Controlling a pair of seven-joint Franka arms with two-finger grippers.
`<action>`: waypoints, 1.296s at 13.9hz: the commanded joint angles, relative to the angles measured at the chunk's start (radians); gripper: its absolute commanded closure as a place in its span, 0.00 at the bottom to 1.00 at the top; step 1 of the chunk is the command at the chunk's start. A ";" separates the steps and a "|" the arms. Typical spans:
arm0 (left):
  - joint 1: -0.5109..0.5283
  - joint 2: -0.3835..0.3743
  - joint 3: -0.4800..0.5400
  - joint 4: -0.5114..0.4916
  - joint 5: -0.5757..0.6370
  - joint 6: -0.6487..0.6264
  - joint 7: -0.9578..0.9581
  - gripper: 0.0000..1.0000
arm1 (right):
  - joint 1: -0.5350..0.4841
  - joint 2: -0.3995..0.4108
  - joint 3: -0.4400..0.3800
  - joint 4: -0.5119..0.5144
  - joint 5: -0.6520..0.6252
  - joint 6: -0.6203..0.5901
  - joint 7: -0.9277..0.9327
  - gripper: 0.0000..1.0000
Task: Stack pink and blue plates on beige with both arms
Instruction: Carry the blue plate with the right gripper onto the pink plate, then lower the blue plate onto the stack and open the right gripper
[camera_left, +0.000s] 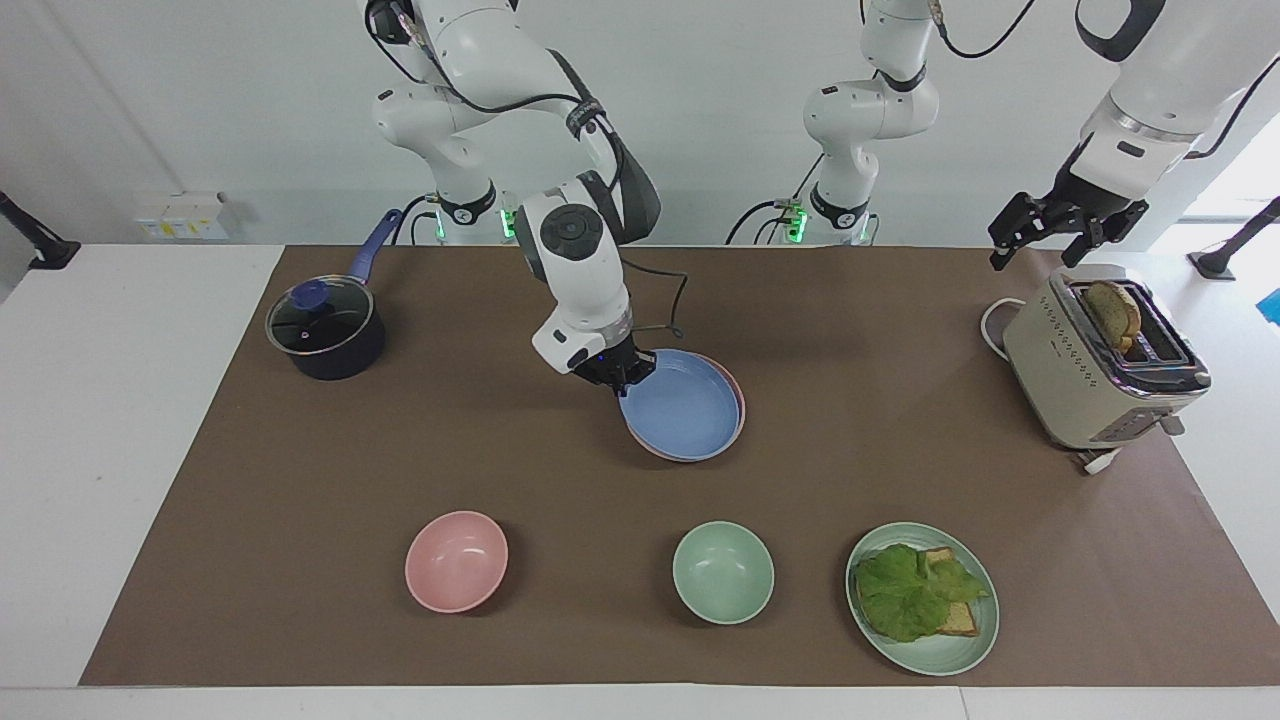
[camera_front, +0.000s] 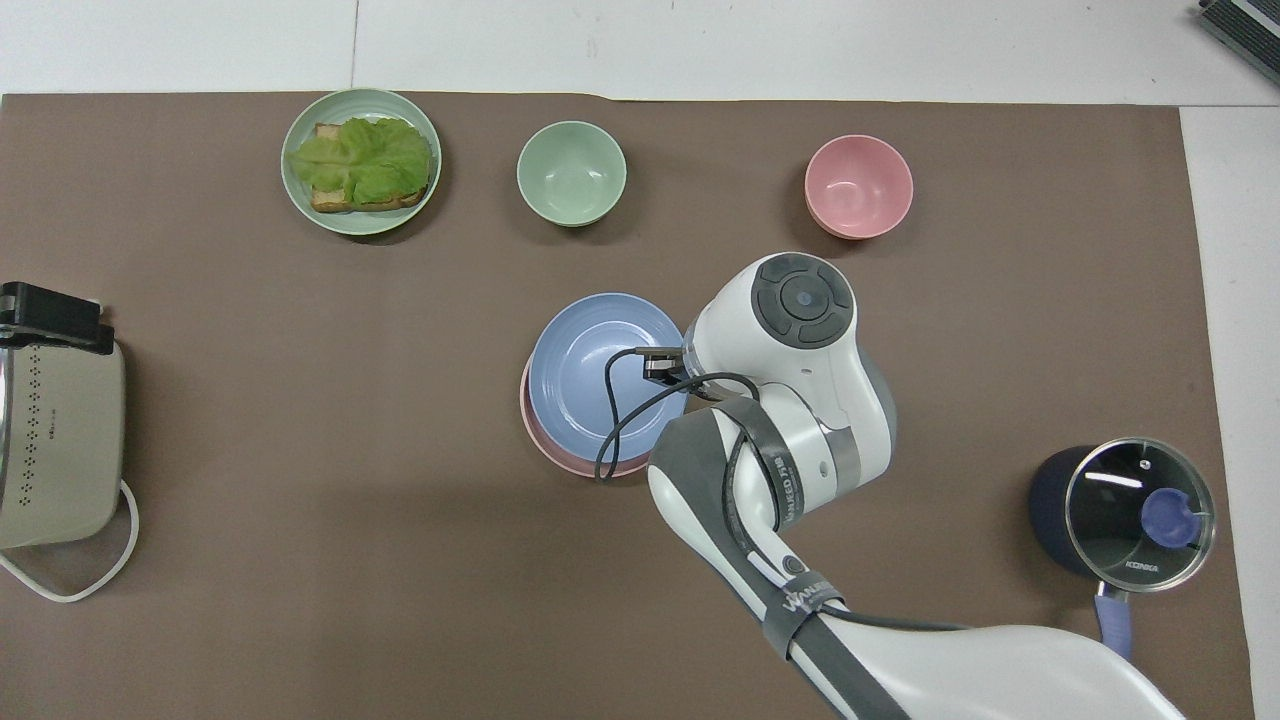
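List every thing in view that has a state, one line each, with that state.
right gripper: shut on blue plate's rim
left gripper: open, waiting over toaster
blue plate: almost flat over pink plate, not yet released
pink plate: only its rim shows
toaster: bread slice in slot
pot: lid on
pink bowl: upright, empty
green bowl: upright, empty
green plate: holds lettuce and bread
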 joint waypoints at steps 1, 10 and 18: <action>0.003 -0.010 -0.002 0.006 0.012 -0.020 -0.010 0.00 | 0.004 0.003 0.005 -0.018 0.022 0.032 -0.002 1.00; 0.003 -0.010 -0.002 0.006 0.012 -0.020 -0.010 0.00 | -0.004 0.046 0.008 -0.018 0.065 0.075 -0.097 0.84; 0.003 -0.010 -0.002 0.006 0.012 -0.020 -0.010 0.00 | -0.012 -0.006 -0.004 0.001 0.045 0.041 -0.089 0.00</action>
